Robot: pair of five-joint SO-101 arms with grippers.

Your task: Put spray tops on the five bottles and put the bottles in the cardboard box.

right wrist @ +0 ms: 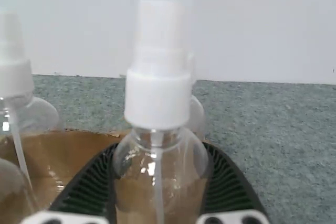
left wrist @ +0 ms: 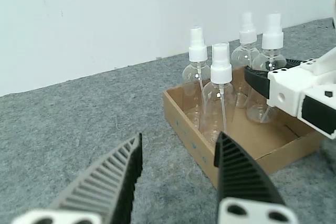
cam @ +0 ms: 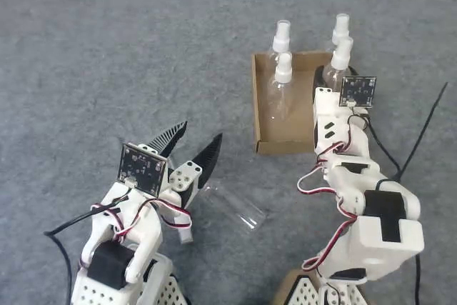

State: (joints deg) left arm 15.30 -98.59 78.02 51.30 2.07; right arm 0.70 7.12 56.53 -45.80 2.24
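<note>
The open cardboard box (cam: 265, 116) lies at the back right of the grey mat. Three clear bottles with white spray tops (cam: 283, 69) (cam: 281, 36) (cam: 341, 28) stand upright in or at its far part. My right gripper (cam: 334, 83) is at the box's right side, shut on a fourth topped bottle (right wrist: 157, 103), with a black finger (right wrist: 226, 182) on either side of its body. A bare bottle without a top (cam: 239, 208) lies on its side on the mat. My left gripper (cam: 193, 144) hovers open just left of it, holding nothing.
The left wrist view looks over the left gripper (left wrist: 180, 145) toward the box (left wrist: 189, 129) and the right arm's white housing (left wrist: 299, 90). Black cables (cam: 421, 141) trail right of the right arm. Open mat stretches to the left and back.
</note>
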